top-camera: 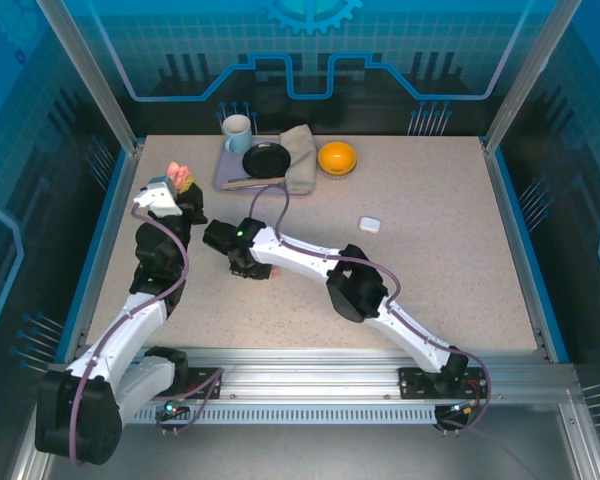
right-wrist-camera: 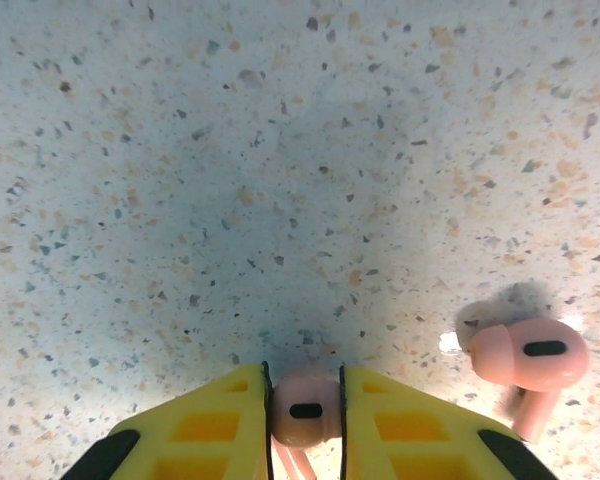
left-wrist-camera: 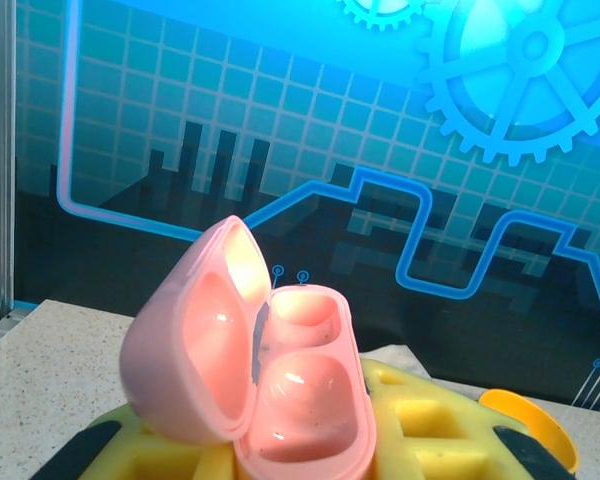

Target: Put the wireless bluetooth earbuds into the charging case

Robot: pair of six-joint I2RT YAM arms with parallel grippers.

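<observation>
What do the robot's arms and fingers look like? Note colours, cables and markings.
The left arm and right arm have white links, black joints and a mauve cable alongside. A green light glows near the right wrist. The fingers are yellow, pocketed, with black patches.

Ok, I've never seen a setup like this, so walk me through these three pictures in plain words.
These are two robot arms bolted at the near edge of a table, each ending in a two-fingered tool. The overhead picture looks down on both arms; the other two come from cameras on the wrists. The left tool holds up an open pink charging case with both sockets empty. The right tool is down at the table, its yellow fingers pinching a pink earbud. A second pink earbud lies beside it. Farther back sit a white case, a mug, a black pan, a cloth and an orange bowl.
</observation>
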